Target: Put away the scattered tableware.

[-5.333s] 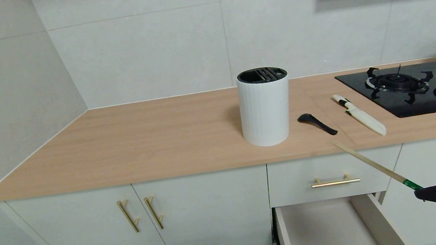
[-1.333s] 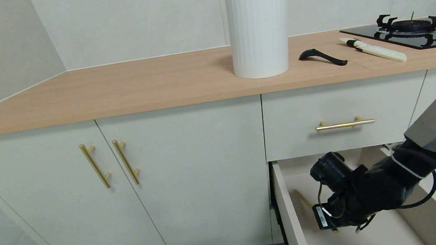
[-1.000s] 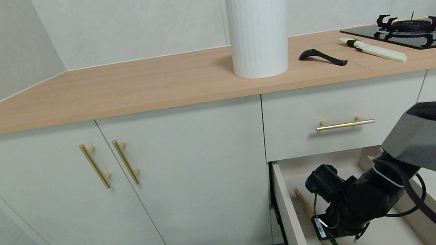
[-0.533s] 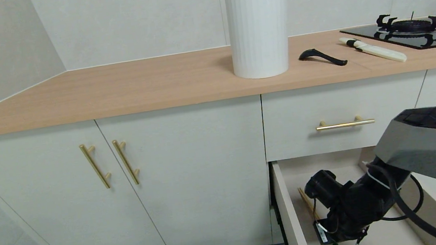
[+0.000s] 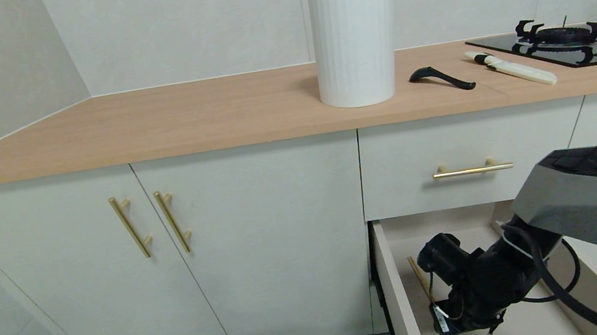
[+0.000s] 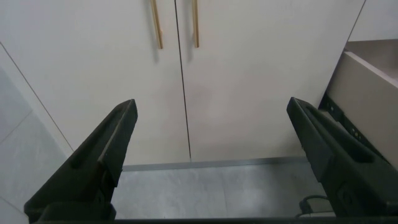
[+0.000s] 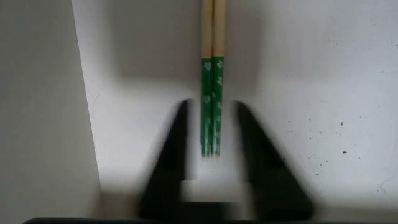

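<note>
- This is a kitchen with a long wooden counter point(image 5: 154, 123) by a tiled wall, and white cupboards under it.
- Low down on the right, a drawer point(image 5: 397, 298) is pulled open. I think it is open so that the tableware can go inside.
- The chopsticks point(image 7: 211, 37) are in the drawer, side by side, close to its left wall (the green ends are nearest the pincer).
- The right gripper point(image 7: 211, 107) is down in the drawer. Its two fingers stand a little apart, one on each side of the green ends, and do not seem to squeeze them. It looks like the chopsticks are being let go here.
- The left gripper point(image 6: 211, 111) is spread wide and holds nothing. It hangs low in front of the cupboard doors point(image 6: 249, 81), out of the way.
- On the counter a black spoon point(image 5: 439, 78) and a knife point(image 5: 514, 74) lie to the right of a tall white holder point(image 5: 354, 42). They are not put away yet.
- Farther right is the stove point(image 5: 565, 43).
- The closed drawer point(image 5: 468, 139) sits right above the open one, but the open one is pulled out in front of it, so the arm has room to lift.
</note>
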Available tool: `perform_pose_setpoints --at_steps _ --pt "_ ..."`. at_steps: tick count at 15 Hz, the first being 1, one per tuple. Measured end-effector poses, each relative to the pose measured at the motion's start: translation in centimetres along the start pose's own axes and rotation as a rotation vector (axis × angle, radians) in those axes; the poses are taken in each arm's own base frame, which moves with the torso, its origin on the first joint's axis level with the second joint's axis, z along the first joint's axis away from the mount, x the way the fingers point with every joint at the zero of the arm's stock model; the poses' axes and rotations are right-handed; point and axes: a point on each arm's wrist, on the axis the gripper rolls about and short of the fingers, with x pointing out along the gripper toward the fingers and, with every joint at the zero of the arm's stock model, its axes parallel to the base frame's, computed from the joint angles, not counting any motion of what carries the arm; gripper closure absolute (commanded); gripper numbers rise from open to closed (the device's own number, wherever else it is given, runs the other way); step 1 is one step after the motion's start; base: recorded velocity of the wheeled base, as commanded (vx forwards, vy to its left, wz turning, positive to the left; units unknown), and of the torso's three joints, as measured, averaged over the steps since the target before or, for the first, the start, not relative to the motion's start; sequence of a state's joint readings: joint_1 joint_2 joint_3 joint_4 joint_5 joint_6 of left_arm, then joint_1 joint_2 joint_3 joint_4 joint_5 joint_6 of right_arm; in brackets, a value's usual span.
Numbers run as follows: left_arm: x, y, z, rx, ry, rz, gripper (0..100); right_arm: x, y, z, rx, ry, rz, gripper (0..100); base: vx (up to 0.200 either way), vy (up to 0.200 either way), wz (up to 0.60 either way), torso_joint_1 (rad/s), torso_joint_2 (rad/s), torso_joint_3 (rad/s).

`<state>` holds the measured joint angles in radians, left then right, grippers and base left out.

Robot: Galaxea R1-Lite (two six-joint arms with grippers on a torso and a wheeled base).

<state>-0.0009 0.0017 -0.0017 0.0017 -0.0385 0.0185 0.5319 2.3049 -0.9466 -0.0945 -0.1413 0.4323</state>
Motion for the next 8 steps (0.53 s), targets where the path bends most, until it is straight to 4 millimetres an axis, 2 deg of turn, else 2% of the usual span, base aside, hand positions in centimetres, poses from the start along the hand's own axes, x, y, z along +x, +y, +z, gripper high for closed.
perform_pose_setpoints --at_steps 8 --pt "0.00 0.00 0.00 0.000 0.000 0.000 0 -0.25 -0.12 -0.11 -0.001 0.000 -0.005 0 0.000 0.000 0.00 0.000 0.00 0.000"
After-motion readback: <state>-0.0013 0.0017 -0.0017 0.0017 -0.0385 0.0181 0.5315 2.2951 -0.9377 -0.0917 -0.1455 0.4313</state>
